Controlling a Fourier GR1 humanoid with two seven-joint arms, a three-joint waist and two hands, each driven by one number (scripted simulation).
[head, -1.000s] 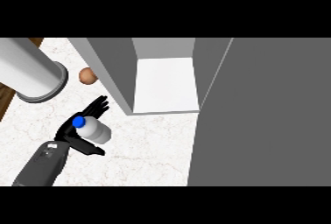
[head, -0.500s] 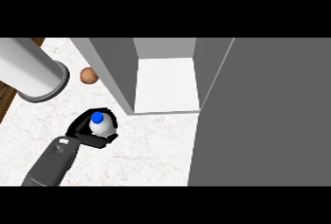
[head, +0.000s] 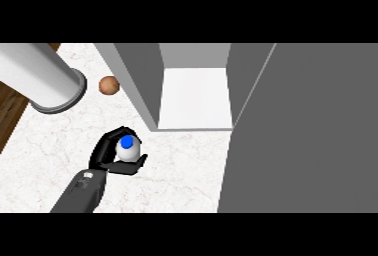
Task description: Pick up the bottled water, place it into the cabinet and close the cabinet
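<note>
The bottled water [head: 128, 150] is a white bottle with a blue cap, seen from above over the marble counter [head: 177, 175]. My left hand [head: 103, 154] is shut on it, fingers curled round its far side and thumb under its near side. The grey cabinet [head: 139, 75] stands just beyond and to the right, with its white inner floor [head: 196, 97] showing. Its open door [head: 310, 130] is a large grey panel filling the right of the view. The bottle hangs a short way left of the cabinet's front left corner. My right hand does not show.
A big grey cylinder [head: 40, 75] lies at the upper left. A small brown round object [head: 109, 85] sits between it and the cabinet's left wall. Dark wood [head: 11, 107] shows past the counter's left edge.
My left hand went from spread fingers beside the bottle to curled round it. Hand and bottle have shifted a little to the right, toward the cabinet.
</note>
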